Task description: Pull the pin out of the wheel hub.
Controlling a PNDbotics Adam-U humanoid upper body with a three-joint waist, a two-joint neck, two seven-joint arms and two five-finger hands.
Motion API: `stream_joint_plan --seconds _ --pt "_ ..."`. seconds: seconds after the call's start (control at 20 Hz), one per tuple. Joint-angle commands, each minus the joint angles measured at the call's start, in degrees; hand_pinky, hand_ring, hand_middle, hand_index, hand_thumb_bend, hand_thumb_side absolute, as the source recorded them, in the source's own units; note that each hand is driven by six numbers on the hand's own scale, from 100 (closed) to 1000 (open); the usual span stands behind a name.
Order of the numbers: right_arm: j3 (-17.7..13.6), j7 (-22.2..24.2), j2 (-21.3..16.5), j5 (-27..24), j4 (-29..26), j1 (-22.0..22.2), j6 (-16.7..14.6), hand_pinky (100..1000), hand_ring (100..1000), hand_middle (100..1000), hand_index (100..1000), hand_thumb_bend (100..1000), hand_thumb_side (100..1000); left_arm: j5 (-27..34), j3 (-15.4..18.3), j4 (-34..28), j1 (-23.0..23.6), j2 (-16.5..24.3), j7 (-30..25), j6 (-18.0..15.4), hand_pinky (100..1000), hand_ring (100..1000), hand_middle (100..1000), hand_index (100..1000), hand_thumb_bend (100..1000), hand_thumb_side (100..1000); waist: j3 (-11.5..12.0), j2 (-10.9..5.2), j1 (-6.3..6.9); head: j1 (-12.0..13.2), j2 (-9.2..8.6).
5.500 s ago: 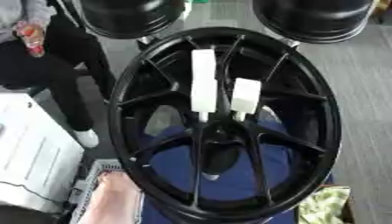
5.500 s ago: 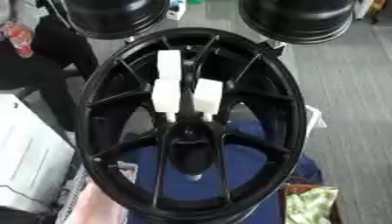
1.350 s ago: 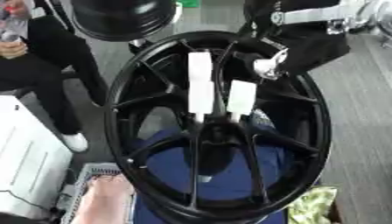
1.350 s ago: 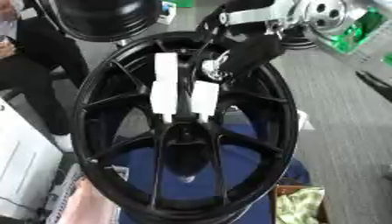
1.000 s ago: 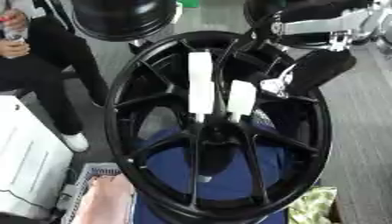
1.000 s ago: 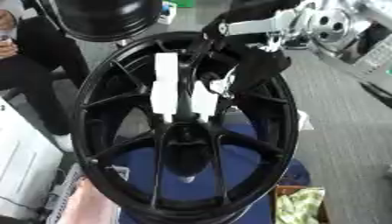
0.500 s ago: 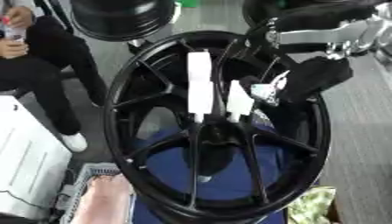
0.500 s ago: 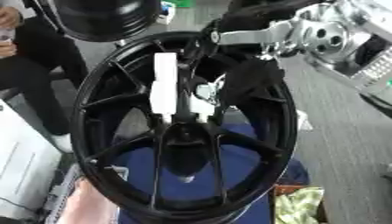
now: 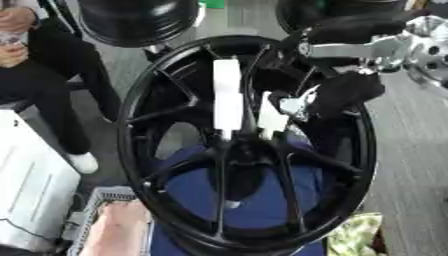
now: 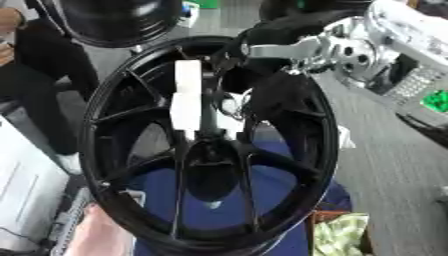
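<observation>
The right hand [image 9: 346,95] comes in from the upper right and hangs over the face of the wheel [image 9: 140,150], its dark fingers pointing down and to the left. The fingertips are at the top of the short white piece [image 9: 271,119], touching it or almost touching it; the hand is open, not closed around it. The left hand is in no view.

Three white pieces stand between the spokes, above the center of the wheel. One is just beside the hand. The other two are on its left, a little further from the hand. All have their long axis running up and down in the view, along the spokes, with the lower ends near the center. One of them is probably the pin, and the right one is the likely target because the hand is on it.

The wheel lies flat, face up, on something blue [image 9: 254,210]. A second black wheel [image 9: 136,20] stands behind it.

The pull would probably need to follow the long axis of the piece, up and away from the center. The right hand is the nearer one, and it lies to the upper right of the piece.
</observation>
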Motion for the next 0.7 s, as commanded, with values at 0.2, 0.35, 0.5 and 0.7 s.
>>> stream_joint_plan --seconds 0.2,0.35,0.5,0.7 --pt "-0.43 8.35 0.29 -0.95 1.89 -0.24 8.24 917 914 881 952 293 519 0.34 0.19 -0.9 -0.41 1.03 -0.26 0.0 654 971 717 765 525 714 0.2 -0.91 -0.54 -0.26 0.31" --pt "-0.47 8.35 0.57 -0.62 2.67 0.0 8.1 918 915 882 954 298 529 0.38 0.21 -0.9 -0.39 0.99 -0.23 0.02 654 972 717 765 525 713 0.28 -0.83 -0.52 -0.31 0.31" --pt "-0.46 8.27 0.98 0.31 3.98 0.55 7.76 918 917 882 954 301 558 0.43 0.12 -0.9 -0.41 0.83 -0.33 0.02 654 973 717 765 524 711 0.41 -0.66 -0.49 -0.36 0.31" --pt "-0.63 7.59 1.42 1.57 6.26 1.32 7.19 916 914 879 952 285 583 0.53 0.14 -0.9 -0.33 0.67 -0.32 0.04 653 973 718 764 522 713 0.55 -0.38 -0.41 -0.46 0.31"
